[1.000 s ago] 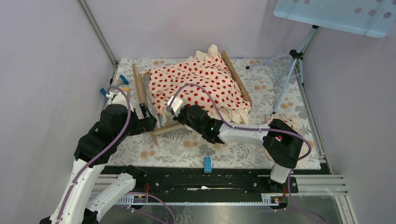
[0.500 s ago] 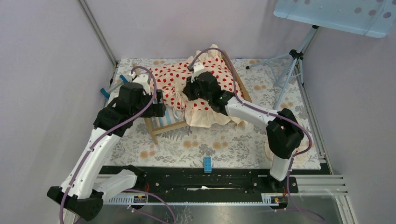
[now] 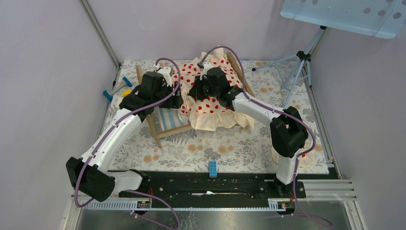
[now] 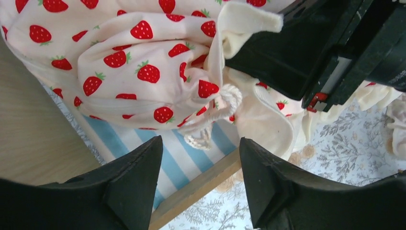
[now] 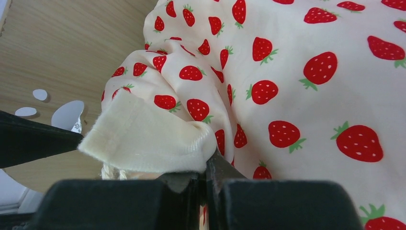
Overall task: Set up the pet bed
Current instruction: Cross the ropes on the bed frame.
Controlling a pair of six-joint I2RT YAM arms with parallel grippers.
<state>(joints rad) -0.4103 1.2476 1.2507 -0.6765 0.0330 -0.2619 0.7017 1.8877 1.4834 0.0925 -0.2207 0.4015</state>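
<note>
Sitting toward the far side of the worktop covered in grey floral cloth, the small light-wood pet bed with rounded end boards is holding two things. A blue-and-white striped mattress is lying on its base, and a cream ruffled blanket printed with red strawberries is bunching up on top of it. The blanket is covering the far and right parts of the bed, while the near left corner of the mattress is showing bare. The blanket's ruffled edge is spilling over the bed's near right side onto the worktop. A white twisted cord is dangling from the bunched cloth onto the stripes.

The right fingers are pressing together on the blanket's plain cream hem, holding a fold of it up above the mattress. The left fingers are standing spread apart just beside that fold, over the bare stripes, gripping nothing.

The left end board is rising just beside the left fingers, leaving them little room on that side. In front of the bed a wide band of worktop is lying open, and a small blue plastic block is standing at its near edge. Some small blue and yellow items are lying at the left edge, too small to identify. A pale metal tripod is standing at the far right, one leg reaching near the bed's far right corner.
</note>
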